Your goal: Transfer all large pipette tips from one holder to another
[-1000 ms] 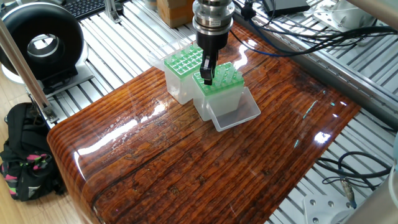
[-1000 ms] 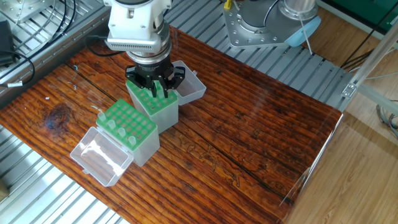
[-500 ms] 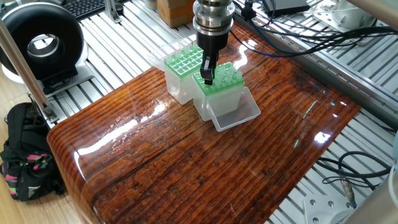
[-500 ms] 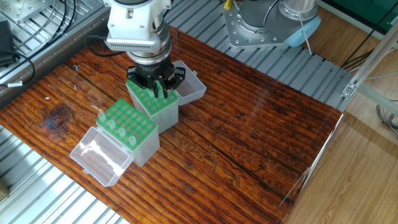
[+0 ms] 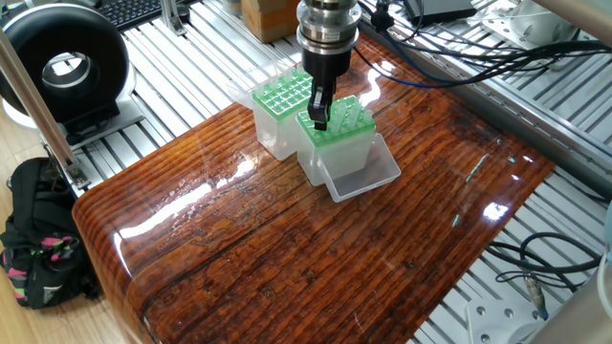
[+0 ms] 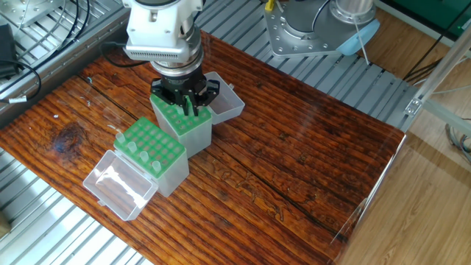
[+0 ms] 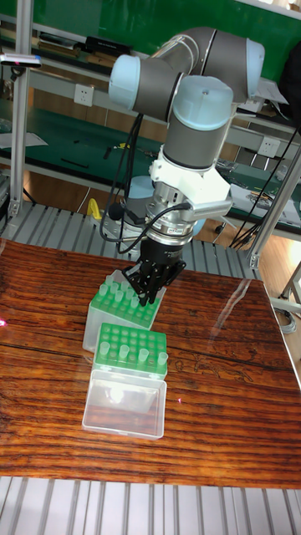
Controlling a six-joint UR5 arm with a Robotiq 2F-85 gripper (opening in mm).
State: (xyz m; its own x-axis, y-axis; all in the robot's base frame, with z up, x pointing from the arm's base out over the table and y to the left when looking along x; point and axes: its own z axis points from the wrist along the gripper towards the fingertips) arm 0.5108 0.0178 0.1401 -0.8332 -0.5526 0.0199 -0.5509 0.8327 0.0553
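Where the tall view is coming nearest: a clear plastic hinged lid [image 7: 125, 410] is hanging open above the glossy brown wooden table [image 6: 294, 162], well out on the near side of the landmark.
Nearer holder: a clear plastic box with a green perforated rack [image 6: 175, 171] is standing just beside the landmark, on its near side, their walls almost touching.
Tips: translucent whitish large pipette tips [image 7: 139, 359] are sitting upright in that rack's row farthest from the landmark, with only their collars showing. A few more are showing along the landmark's own edge, on the left in the tall view.
Landmark: the second green-racked clear box [image 5: 346, 155] is standing directly under the gripper.
Gripper: the black two-finger gripper [image 6: 185, 109] is hanging at the landmark's rack top with its fingers drawn nearly together. Whether a tip is being pinched between them I cannot tell.
Handling: each tip is looking feather-light, thin-walled and slick. It is probably stiff enough to keep its shape, yet likely to crush or bend under a hard squeeze.
Hold: the wide collar above the rack is looking like the only reachable spot. A gentle pinch there and a straight vertical lift should be keeping the taper from catching in its hole.
Risk: neighbouring tips are crowding close, so the fingers may be nudging them.
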